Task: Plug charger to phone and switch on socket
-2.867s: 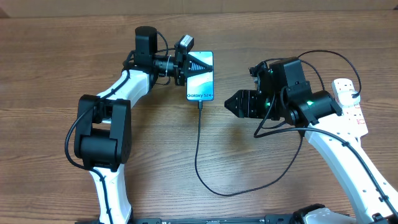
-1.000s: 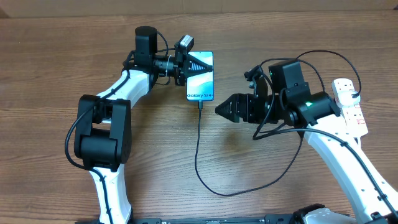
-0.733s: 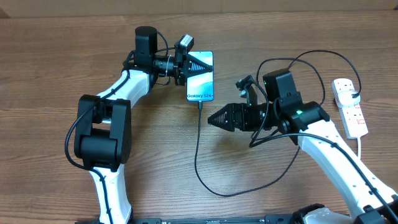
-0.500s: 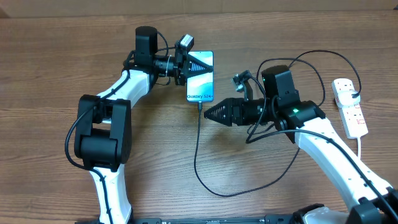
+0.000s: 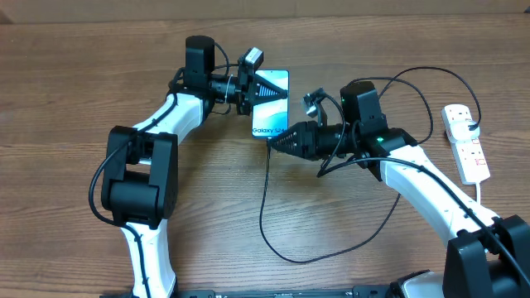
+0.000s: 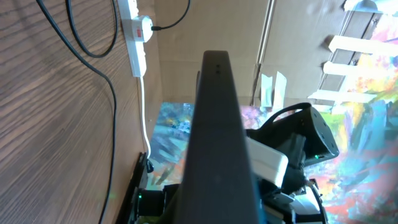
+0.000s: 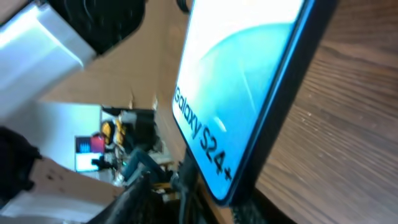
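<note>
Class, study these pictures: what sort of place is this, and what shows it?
Probably a robotics lab bench: two robot arms at a wooden table, working on a phone, with a power strip nearby.

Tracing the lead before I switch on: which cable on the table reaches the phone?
The thin black charger cable, looping over the wood up to the phone's lower end; the white cord only runs from the power strip.

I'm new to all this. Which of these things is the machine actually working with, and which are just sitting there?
In the job: phone, gripped by the left claw; charger cable, its plug end by the right claw; white socket strip.
Just there: wooden table; cardboard wall behind.
</note>
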Controlling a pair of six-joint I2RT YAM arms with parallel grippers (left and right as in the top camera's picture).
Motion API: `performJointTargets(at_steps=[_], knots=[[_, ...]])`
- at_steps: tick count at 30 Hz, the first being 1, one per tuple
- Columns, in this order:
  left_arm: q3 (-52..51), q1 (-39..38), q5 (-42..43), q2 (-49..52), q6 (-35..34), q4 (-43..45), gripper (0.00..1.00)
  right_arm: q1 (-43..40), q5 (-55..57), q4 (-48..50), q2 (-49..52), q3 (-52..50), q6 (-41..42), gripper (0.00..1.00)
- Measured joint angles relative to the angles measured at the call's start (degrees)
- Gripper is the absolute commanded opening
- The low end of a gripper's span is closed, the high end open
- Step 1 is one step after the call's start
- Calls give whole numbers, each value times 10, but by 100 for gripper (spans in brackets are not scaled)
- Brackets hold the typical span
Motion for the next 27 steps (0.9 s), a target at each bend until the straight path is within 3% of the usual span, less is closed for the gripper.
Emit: performJointTargets(at_steps=[17, 22, 27], knots=[[0, 0, 0, 0, 0, 0, 4, 4, 21, 2, 0, 0, 33, 35], [0, 0, 0, 0, -1, 0, 4, 32, 39, 3, 0, 0, 34, 23], [0, 0, 0, 0, -3, 0, 4, 40, 45, 13, 0, -1, 37, 4]])
